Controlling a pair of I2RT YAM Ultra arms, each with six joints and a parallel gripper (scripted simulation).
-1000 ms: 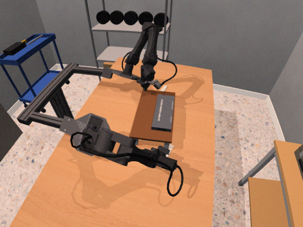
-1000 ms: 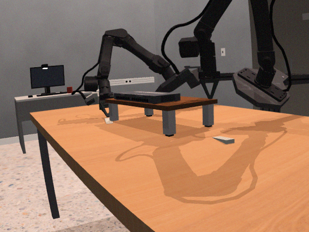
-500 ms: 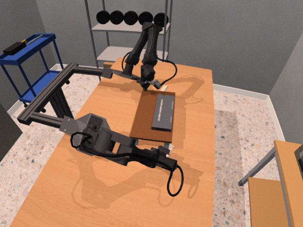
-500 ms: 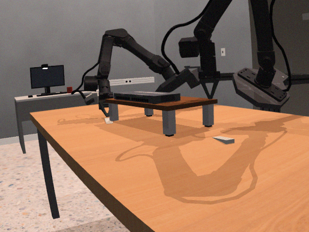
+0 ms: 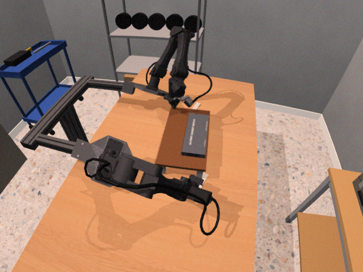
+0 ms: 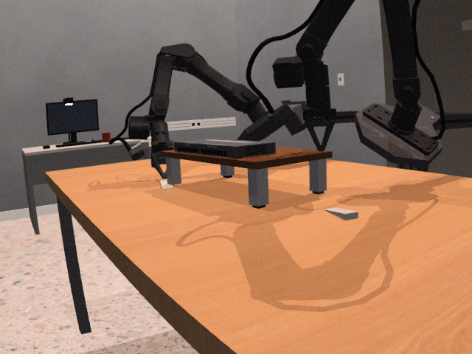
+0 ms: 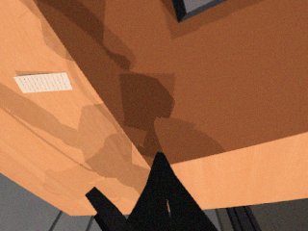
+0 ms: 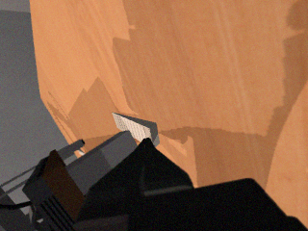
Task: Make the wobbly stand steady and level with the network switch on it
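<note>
The brown stand [image 5: 181,137] on grey legs carries the dark network switch [image 5: 195,134]; both also show in the exterior view, the stand [image 6: 266,156] and the switch [image 6: 225,146]. My left gripper [image 5: 174,104] [image 6: 320,146] [image 7: 159,156] is shut and empty, its tip on the stand's top at one corner. A white wedge [image 5: 197,105] [image 6: 341,213] [image 7: 43,82] lies loose on the table near that corner. My right gripper [image 5: 199,182] is shut and empty, low on the table, its tip [image 8: 146,144] right behind a second wedge [image 8: 136,127] beside a stand leg [image 8: 101,156] [image 6: 165,184].
A dark aluminium frame [image 5: 55,117] holds both arm bases along one table edge. A metal shelf with black balls [image 5: 156,21] stands behind the table, a blue cart [image 5: 32,73] to the side. Another desk [image 5: 337,222] stands apart at the right.
</note>
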